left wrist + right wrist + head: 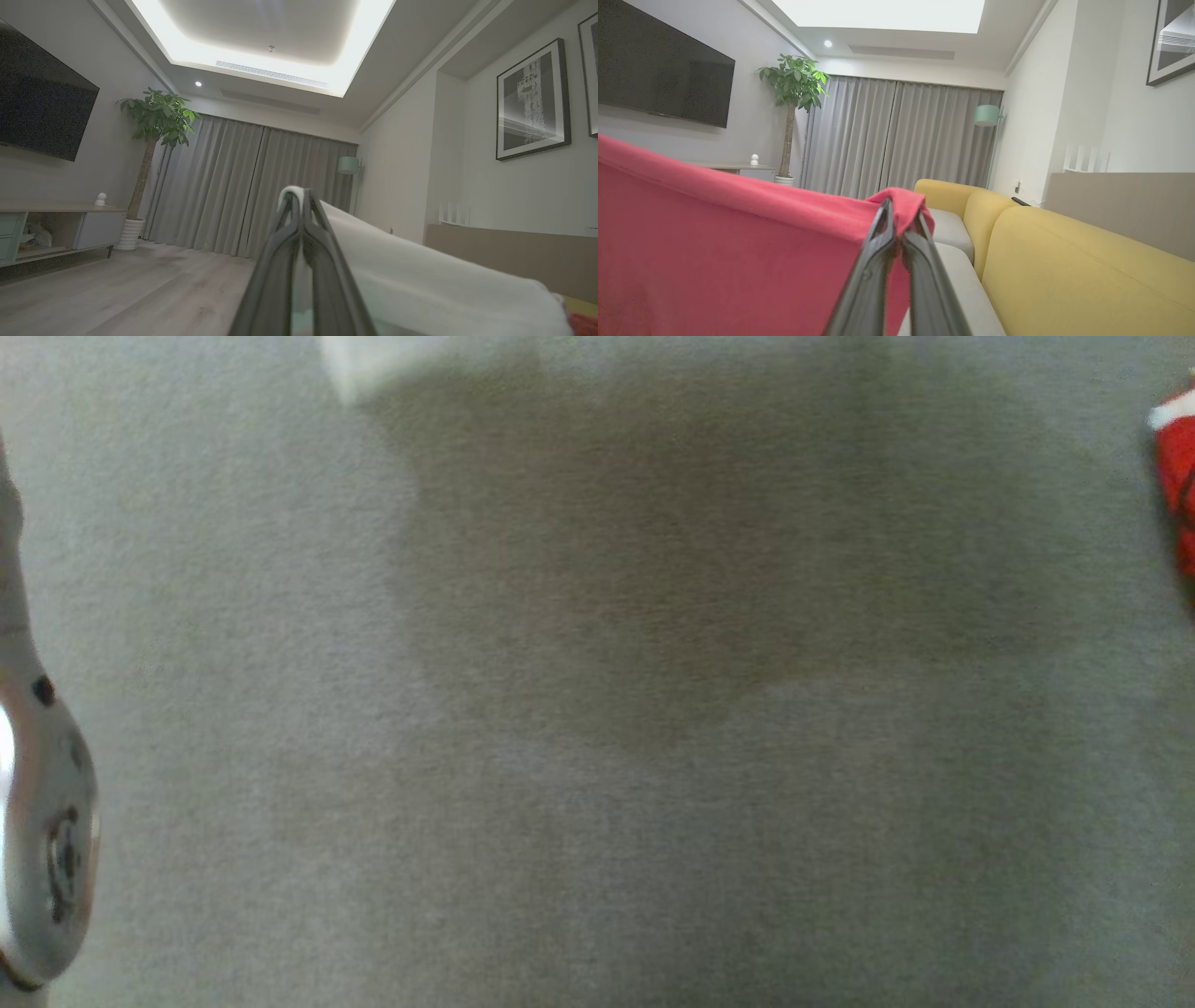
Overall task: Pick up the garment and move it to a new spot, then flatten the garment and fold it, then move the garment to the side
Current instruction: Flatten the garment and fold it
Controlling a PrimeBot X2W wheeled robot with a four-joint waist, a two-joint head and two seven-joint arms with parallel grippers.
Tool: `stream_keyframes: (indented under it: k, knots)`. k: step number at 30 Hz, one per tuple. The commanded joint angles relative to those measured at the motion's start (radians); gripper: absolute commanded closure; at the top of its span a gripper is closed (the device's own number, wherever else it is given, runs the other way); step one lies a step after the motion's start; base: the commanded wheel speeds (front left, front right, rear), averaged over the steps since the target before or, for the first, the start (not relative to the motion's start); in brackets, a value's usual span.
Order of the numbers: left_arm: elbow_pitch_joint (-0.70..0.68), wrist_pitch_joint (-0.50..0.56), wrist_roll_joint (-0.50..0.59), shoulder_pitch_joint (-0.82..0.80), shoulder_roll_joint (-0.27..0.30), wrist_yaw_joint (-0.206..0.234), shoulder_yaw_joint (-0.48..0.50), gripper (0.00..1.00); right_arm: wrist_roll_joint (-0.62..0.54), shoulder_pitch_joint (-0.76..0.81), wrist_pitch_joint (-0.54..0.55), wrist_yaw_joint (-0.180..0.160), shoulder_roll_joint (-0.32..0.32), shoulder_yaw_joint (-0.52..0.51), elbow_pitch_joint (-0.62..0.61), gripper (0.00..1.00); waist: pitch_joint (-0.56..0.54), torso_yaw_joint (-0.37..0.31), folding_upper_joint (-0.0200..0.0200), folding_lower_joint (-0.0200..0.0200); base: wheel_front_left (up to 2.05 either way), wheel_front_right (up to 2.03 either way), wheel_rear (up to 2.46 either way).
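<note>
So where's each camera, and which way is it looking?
Head view: on the robot's head, looking down at a grey surface; a pale forearm at left.
Left wrist view: on the left wrist, looking across the room; the left gripper is shut on white cloth.
Right wrist view: on the right wrist, facing likewise; the right gripper is shut on red cloth.
Shared: both wrist views show the plant and curtains.

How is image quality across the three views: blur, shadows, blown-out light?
Head view: soft throughout, a broad dark shadow across the grey textured surface. Left wrist view: recessed ceiling light glares; the near white cloth is blurred. Right wrist view: ceiling panel blown white; the near red cloth is soft.
</note>
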Motion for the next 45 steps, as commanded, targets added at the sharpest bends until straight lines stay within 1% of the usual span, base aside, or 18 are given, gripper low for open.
stream_keyframes:
  k: [1,4,7,10,14,18,22,26,28,31,32,33,38,41,45]
  knots:
    - [-0.017,-0.013,0.007,-0.043,0.052,-0.003,0.025,1.0,-0.01,-0.026,-0.017,-0.001,0.014,-0.001,-0.006,1.0,0.018,0.025,0.0001,-0.0007,0.0,0.0,0.0]
    - [0.063,-0.049,0.018,-0.058,0.041,-0.027,-0.003,1.0,-0.032,-0.059,-0.074,-0.001,0.021,0.01,0.117,1.0,0.018,0.044,0.0001,-0.0007,0.0,0.0,0.0]
    - [0.133,-0.067,0.031,-0.023,0.023,-0.05,-0.048,1.0,-0.045,-0.04,-0.1,-0.001,0.015,0.018,0.227,1.0,0.017,0.06,0.0001,-0.0007,0.0,0.0,0.0]
    - [0.189,-0.079,0.04,0.051,0.004,-0.067,-0.107,1.0,-0.063,0.015,-0.103,-0.001,-0.005,0.043,0.331,1.0,0.012,0.072,0.0001,-0.0007,0.0,0.0,0.0]
    - [0.234,-0.089,0.044,0.173,-0.006,-0.076,-0.187,1.0,-0.065,0.1,-0.094,-0.001,-0.039,0.097,0.441,1.0,-0.002,0.083,0.0001,-0.0007,0.0,0.0,0.0]
    - [0.23,-0.095,0.033,0.312,0.012,-0.077,-0.281,1.0,-0.037,0.191,-0.067,-0.001,-0.07,0.179,0.522,1.0,-0.035,0.085,0.0001,-0.0007,0.0,0.0,0.0]
    - [0.196,-0.097,0.018,0.44,0.064,-0.077,-0.383,1.0,0.035,0.274,-0.028,-0.001,-0.087,0.275,0.552,1.0,-0.089,0.076,0.0001,-0.0007,0.0,0.0,0.0]
    - [0.136,-0.06,-0.018,0.563,0.123,-0.077,-0.496,1.0,0.146,0.368,0.035,-0.001,-0.105,0.39,0.525,1.0,-0.163,0.063,0.0001,-0.0007,0.0,0.0,0.0]
    - [0.091,-0.025,-0.037,0.618,0.163,-0.077,-0.554,1.0,0.208,0.415,0.074,-0.001,-0.129,0.45,0.49,1.0,-0.2,0.057,0.0001,-0.0007,0.0,0.0,0.0]
    - [0.014,0.035,-0.081,0.693,0.222,-0.078,-0.61,1.0,0.307,0.49,0.132,-0.001,-0.176,0.541,0.414,1.0,-0.255,0.05,0.0001,-0.0007,0.0,0.0,0.0]
    - [0.014,0.035,-0.081,0.693,0.222,-0.078,-0.61,1.0,0.307,0.49,0.132,-0.001,-0.176,0.541,0.414,1.0,-0.255,0.05,0.0001,-0.0007,0.0,0.0,0.0]
    - [-0.015,0.057,-0.092,0.716,0.243,-0.078,-0.624,1.0,0.344,0.516,0.154,-0.001,-0.194,0.571,0.383,1.0,-0.271,0.048,0.0001,-0.0007,0.0,0.0,0.0]
    - [-0.17,0.144,-0.123,0.826,0.332,-0.07,-0.647,1.0,0.515,0.625,0.255,-0.001,-0.302,0.693,0.225,1.0,-0.339,0.04,0.0001,-0.0007,0.0,0.0,0.0]
    - [-0.27,0.197,-0.142,0.898,0.377,-0.053,-0.656,1.0,0.61,0.687,0.316,-0.001,-0.362,0.748,0.132,1.0,-0.371,0.036,0.0001,-0.0007,0.0,0.0,0.0]
    - [-0.401,0.263,-0.17,0.991,0.432,-0.02,-0.665,1.0,0.712,0.747,0.373,-0.001,-0.433,0.789,0.018,1.0,-0.394,0.03,0.0001,-0.0007,0.0,0.0,0.0]
